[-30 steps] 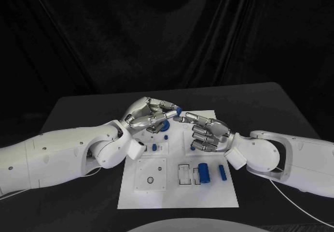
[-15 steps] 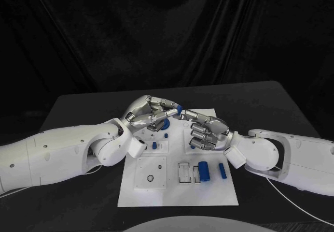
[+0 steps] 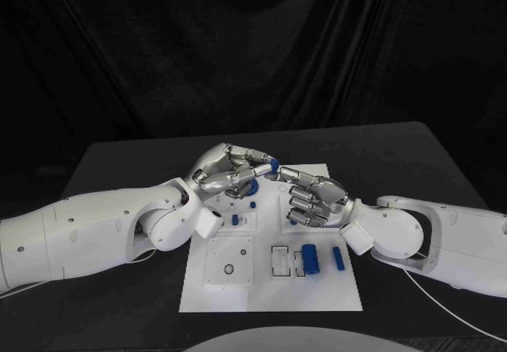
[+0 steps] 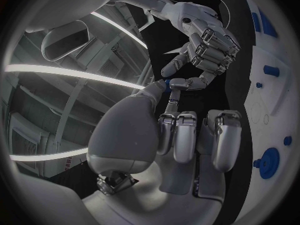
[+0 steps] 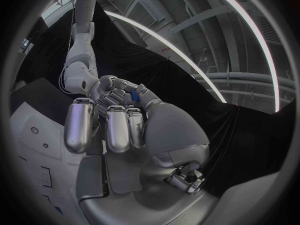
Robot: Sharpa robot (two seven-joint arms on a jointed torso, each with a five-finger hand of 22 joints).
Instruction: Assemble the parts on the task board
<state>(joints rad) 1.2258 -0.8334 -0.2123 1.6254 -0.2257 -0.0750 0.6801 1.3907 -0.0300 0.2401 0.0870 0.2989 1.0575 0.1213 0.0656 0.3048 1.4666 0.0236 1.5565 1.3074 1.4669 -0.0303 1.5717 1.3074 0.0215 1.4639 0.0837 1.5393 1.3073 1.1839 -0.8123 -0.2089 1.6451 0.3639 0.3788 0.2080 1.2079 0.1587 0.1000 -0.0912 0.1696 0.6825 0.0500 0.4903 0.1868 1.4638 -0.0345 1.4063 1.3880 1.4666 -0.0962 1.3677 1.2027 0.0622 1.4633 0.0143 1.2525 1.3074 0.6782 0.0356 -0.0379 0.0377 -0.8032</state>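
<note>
Task board (image 3: 269, 290): white plate, centre of the head view, long axis running from the bottom of the frame up toward the table's far edge.

Left hand (image 3: 226, 174): just left of centre, raised over the board's far end, fingers curled in; a small blue part (image 3: 274, 166) is pinched at its fingertips, only the tip showing, so its long axis cannot be told. The left wrist view shows the same blue part (image 4: 166, 83) at the meeting fingertips.

Blue disc (image 3: 248, 190): on the board under the left hand, partly hidden.

Small blue peg (image 3: 234, 219): standing in the board below the disc.

Large blue cylinder (image 3: 311, 262): lying at lower centre, long axis toward the far edge.

Thin blue pin (image 3: 338, 258): just to its right, parallel.

Right hand (image 3: 315, 196): right of centre, fingers curled, fingertips meeting the left hand's at the part; whether it also grips cannot be told.
</note>
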